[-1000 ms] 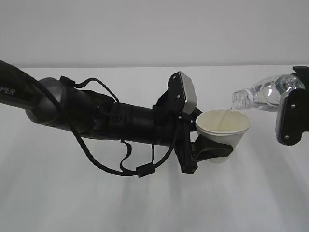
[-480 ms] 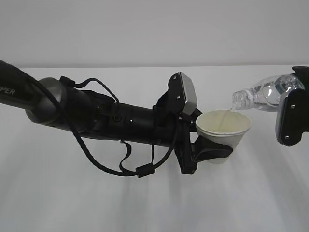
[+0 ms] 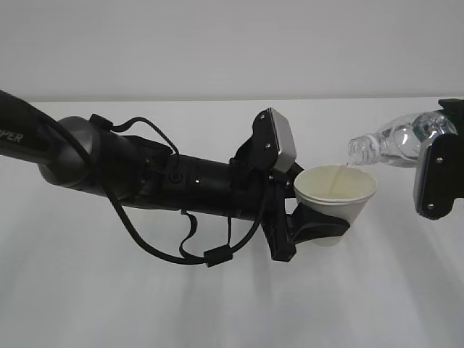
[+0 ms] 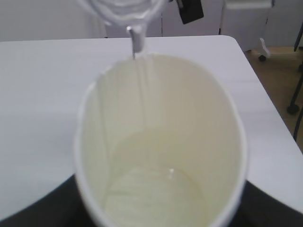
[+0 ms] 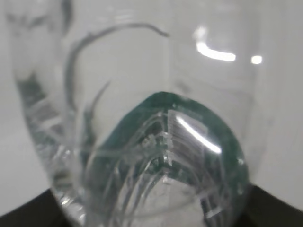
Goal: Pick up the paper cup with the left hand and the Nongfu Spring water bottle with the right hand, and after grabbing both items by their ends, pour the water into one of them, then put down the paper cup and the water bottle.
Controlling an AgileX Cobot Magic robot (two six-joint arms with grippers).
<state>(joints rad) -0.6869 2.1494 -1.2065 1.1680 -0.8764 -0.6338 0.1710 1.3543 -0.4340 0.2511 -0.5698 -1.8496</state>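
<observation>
The paper cup (image 3: 336, 197) sits right of centre in the exterior view, held clear above the white worktop (image 3: 217, 304) and roughly upright. The left claw (image 3: 317, 226) is closed around its lower body, fingers wrapping the wall from both sides. In the left wrist view the cup (image 4: 161, 142) fills the frame, with a shallow pool of water (image 4: 151, 198) at its bottom and a thin stream falling in just inside the far rim.

The water bottle (image 3: 402, 139) lies tilted at the upper right of the exterior view, mouth lowest and just above the cup's rim. The right claw (image 3: 444, 156) grips its base end at the frame's right edge. The right wrist view shows the bottle (image 5: 142, 118) close up, its green label (image 5: 165, 142) seen through the clear plastic.
</observation>
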